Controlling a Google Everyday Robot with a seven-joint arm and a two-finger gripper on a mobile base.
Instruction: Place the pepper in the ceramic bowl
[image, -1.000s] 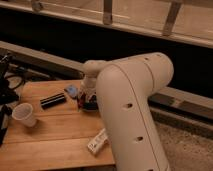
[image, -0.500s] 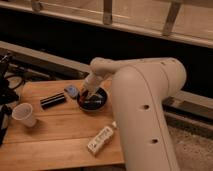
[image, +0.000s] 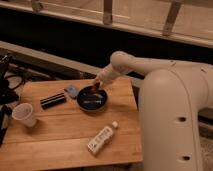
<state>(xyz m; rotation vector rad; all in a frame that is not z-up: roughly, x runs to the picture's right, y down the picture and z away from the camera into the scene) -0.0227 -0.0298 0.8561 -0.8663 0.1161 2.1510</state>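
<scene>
Left edge: dark equipment with cables (image: 6, 82) stands beside the wooden table (image: 60, 135), off its top.
Near left corner: a white paper cup (image: 23, 114) stands upright, mouth up, well apart from the rest.
Left of centre: a flat black bar (image: 53, 100) lies on the wood, between the cup and the bowl.
Behind it: a small blue item (image: 72, 91) lies just beside the bowl's left rim; I cannot tell whether they touch.
Centre: the ceramic bowl (image: 89, 103) sits flat on the table, its glossy black inside catching light streaks.
Task thing: the pepper (image: 95, 84) shows as a small red bit at the gripper's tip, above the far rim of the bowl.
Gripper: the gripper (image: 96, 87) hangs over the bowl's far edge, slanting down from the right, its fingers closed on the pepper.
Front of centre: a white bottle (image: 102, 139) lies on its side, diagonal, near the table's front edge and apart from the bowl.
Right: the robot's bulky white arm (image: 170, 100) fills the frame and hides the table's right edge.
</scene>
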